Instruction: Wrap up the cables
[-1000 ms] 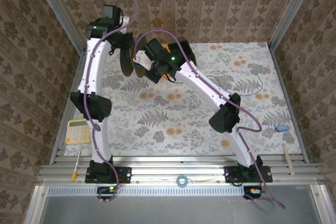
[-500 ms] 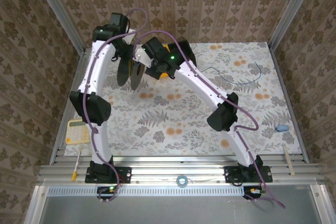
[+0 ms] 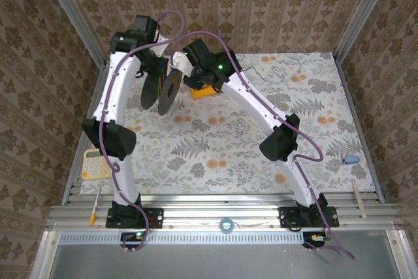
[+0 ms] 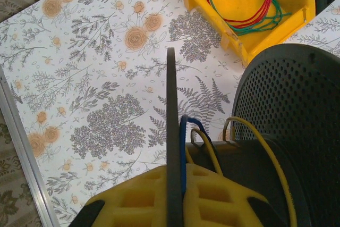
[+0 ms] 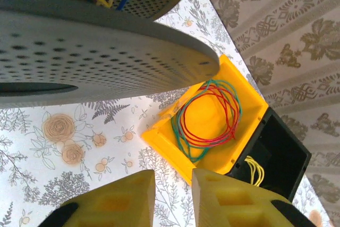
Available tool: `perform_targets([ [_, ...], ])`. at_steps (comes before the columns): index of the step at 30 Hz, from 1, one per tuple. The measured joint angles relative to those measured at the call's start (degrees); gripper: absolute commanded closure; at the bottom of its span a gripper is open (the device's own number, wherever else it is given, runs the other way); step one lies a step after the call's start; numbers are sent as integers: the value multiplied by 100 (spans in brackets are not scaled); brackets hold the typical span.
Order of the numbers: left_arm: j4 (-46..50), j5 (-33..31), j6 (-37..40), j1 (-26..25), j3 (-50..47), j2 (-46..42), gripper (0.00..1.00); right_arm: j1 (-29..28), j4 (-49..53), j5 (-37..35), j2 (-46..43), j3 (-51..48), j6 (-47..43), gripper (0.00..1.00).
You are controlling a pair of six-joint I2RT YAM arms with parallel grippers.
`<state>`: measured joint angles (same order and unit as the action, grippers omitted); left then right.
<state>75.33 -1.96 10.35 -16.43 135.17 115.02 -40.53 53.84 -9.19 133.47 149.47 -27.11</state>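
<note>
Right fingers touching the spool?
Apart. Right wrist view: floral table shows between the right fingers and the spool, whose perforated flange hangs above them.

Open tabletop (image 3: 222,138) right of spool (image 3: 171,94), bin (image 3: 203,92)

Stands on two bases at the near edge of the desk, side by side. Reaches up and away with the left arm (image 3: 115,96), elbow kinked out to the left, wrist folded down at the far left. Pinches the rim of a black spool flange (image 4: 171,94) with the left end effector (image 4: 171,184), yellow pads (image 4: 127,200) tight on either side. Leans the right arm (image 3: 251,99) far across toward the left, elbow low on the right. Holds the right end effector (image 5: 173,195) just beside the left one, fingers (image 5: 119,198) parted by a narrow gap.
</note>
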Motion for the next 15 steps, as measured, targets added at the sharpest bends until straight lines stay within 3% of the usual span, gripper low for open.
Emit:
perform_targets([
  [5, 109, 129, 4, 0, 79, 0, 100, 39, -17, 13, 0, 0, 219, 40],
  [8, 199, 195, 31, 0, 157, 0, 100, 144, -83, 98, -2, -7, 358, 27],
  [15, 275, 284, 94, 20, 225, 0, 100, 553, -614, 885, -739, -1270, 483, 13],
])
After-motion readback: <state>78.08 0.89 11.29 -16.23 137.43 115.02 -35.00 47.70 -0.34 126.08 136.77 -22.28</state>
